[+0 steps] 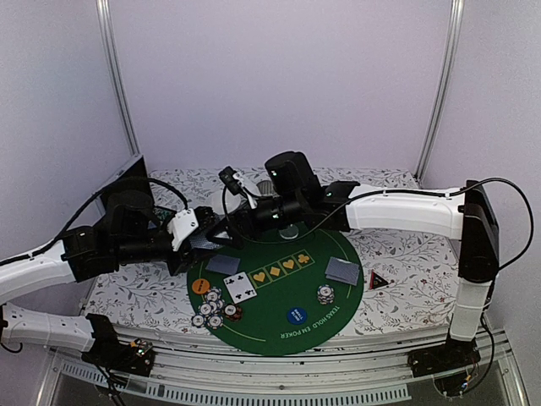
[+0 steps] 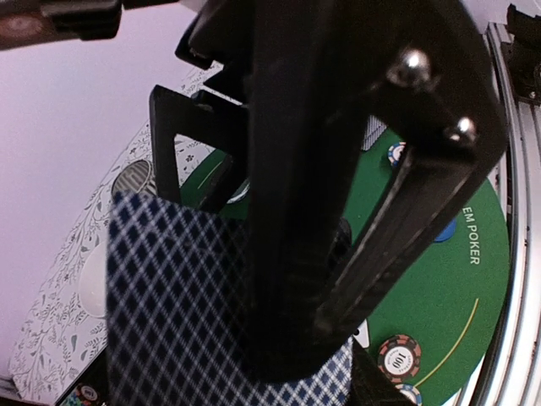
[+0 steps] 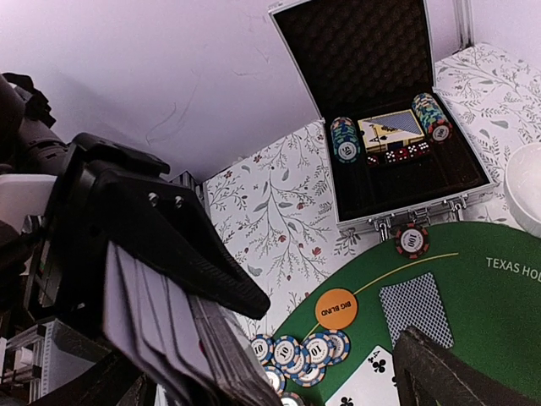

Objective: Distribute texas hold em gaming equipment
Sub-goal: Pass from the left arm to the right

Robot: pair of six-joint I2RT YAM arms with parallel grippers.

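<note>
The card deck (image 3: 161, 326) is clamped in the left gripper (image 1: 196, 235) above the far-left edge of the mat (image 1: 279, 334); the right gripper (image 1: 224, 228) is held open beside it. Two card piles (image 1: 342, 271), chips (image 1: 211, 309) and discs (image 1: 199, 286) are laid out (more dealing probably remains).

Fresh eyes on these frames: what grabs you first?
The left hand gripping a stack of blue-diamond-backed playing cards above the far left edge of the round green poker mat. Next, the open aluminium chip case at the table's far-left corner, with chip stacks and red dice inside, and the loose poker chips clustered on the mat's near left by the orange Big Blind button.
</note>
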